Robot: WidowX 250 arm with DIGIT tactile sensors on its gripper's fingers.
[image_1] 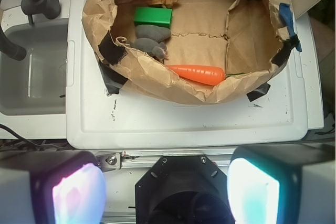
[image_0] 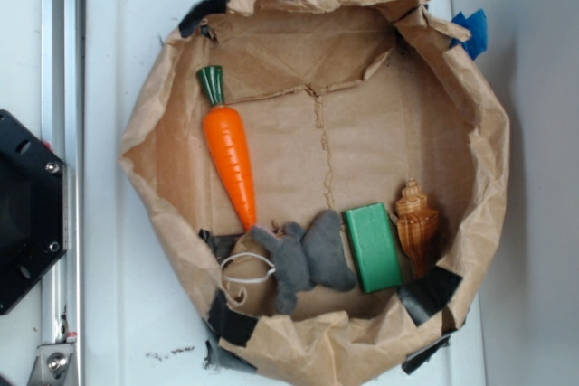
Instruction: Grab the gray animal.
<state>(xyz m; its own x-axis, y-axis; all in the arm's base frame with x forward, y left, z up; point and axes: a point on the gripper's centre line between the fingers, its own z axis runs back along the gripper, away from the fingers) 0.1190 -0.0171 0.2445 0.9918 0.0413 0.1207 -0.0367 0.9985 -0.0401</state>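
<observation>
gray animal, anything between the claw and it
Yes: the paper wall rises between the open claw and the gray animal. From above it lies uncovered, with the green block against it and the carrot close by.

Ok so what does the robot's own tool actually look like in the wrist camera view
In the wrist view, the tool shows as two broad, blurred finger pads with rounded corners at the bottom edge. The left pad glows pinkish white, the right pad pale teal, both in grey surrounds. Between them sits a black angular mount with small silver screws. No cables or markings show on it.
</observation>
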